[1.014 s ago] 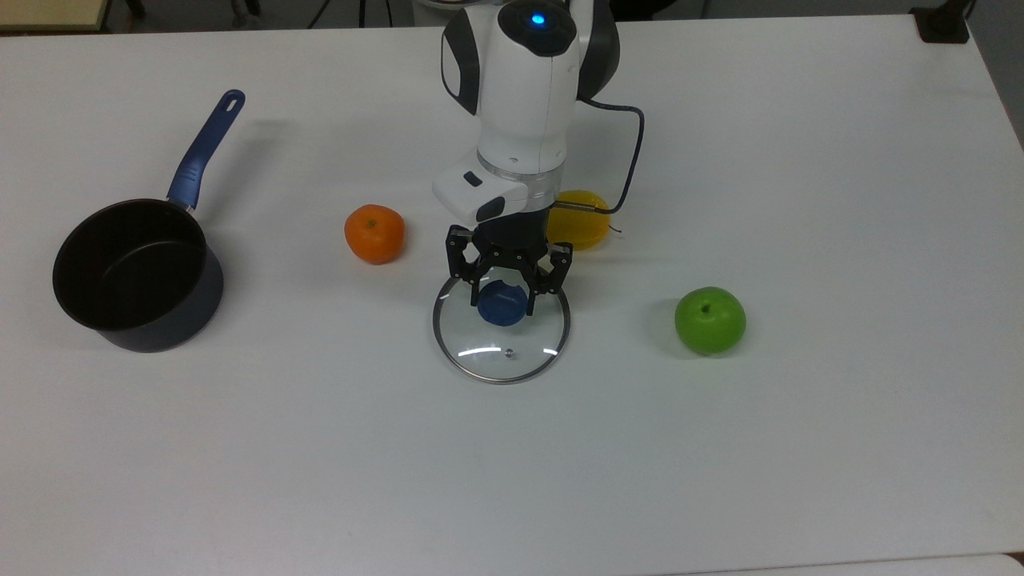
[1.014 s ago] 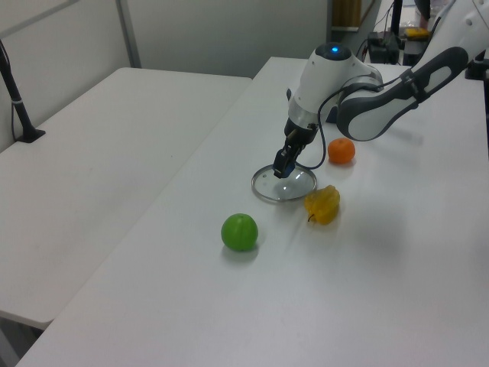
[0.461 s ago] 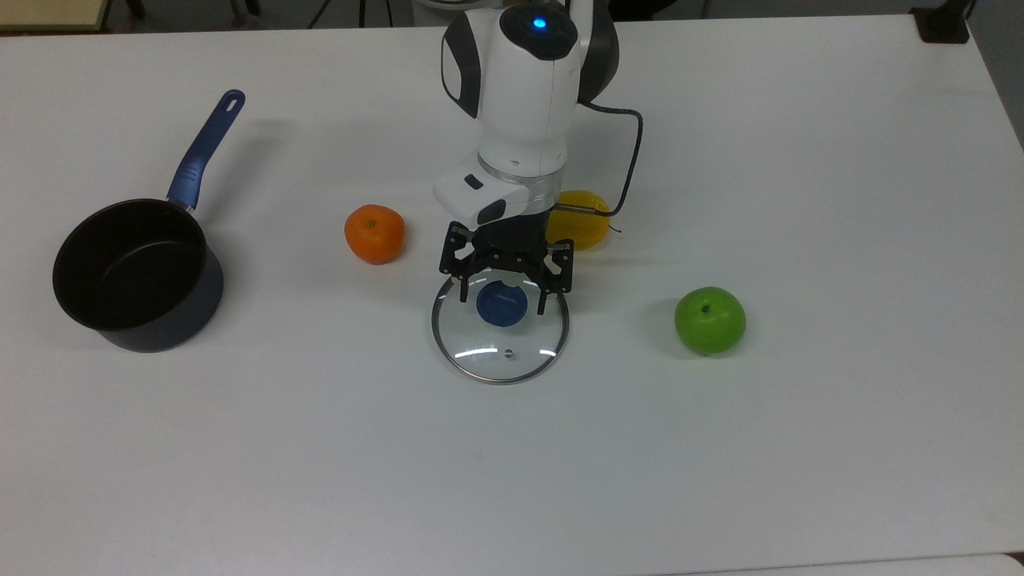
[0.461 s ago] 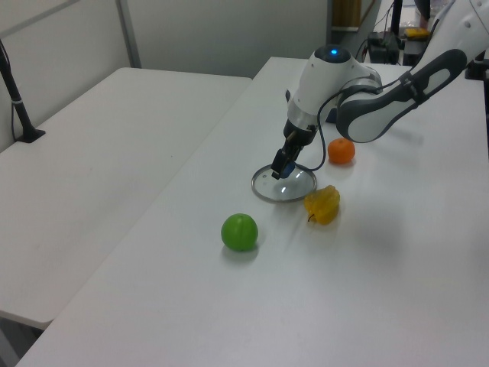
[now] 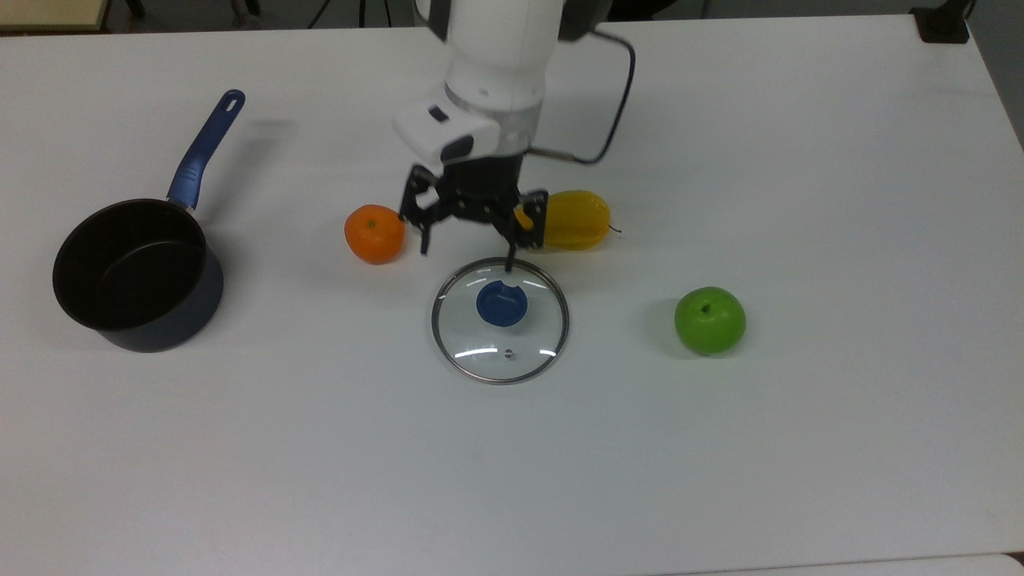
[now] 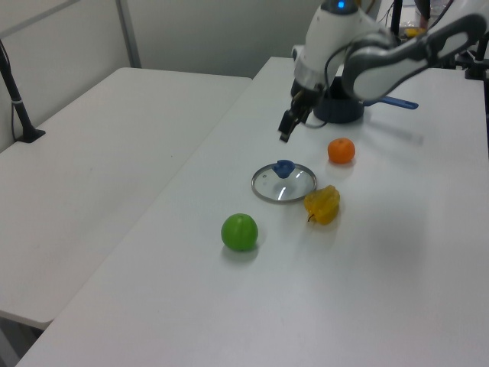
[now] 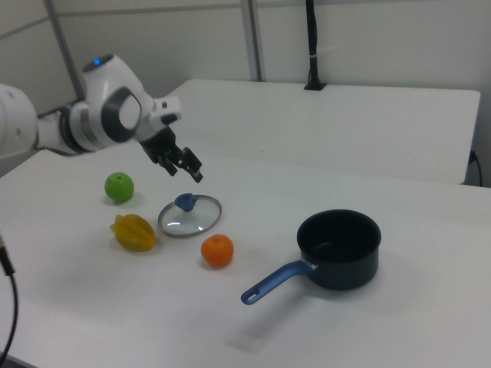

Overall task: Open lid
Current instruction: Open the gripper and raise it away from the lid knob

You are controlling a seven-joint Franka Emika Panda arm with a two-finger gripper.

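The round glass lid with its metal rim and blue knob lies flat on the white table, apart from the saucepan. It also lies flat in the left view and the right view. My gripper hangs open and empty, well above the table. In the top view it sits just beyond the lid's far edge. The left view shows the gripper high over the lid, and in the right view the gripper hovers above the knob. Nothing is between the fingers.
The dark blue saucepan stands uncovered at the top view's far left, handle pointing away. An orange and a yellow fruit flank the gripper beyond the lid. A green apple sits at the top view's right of the lid.
The fingers spread off the blue knob, then the gripper rose and drew back from the lid. The lid stayed flat on the table in the same spot.
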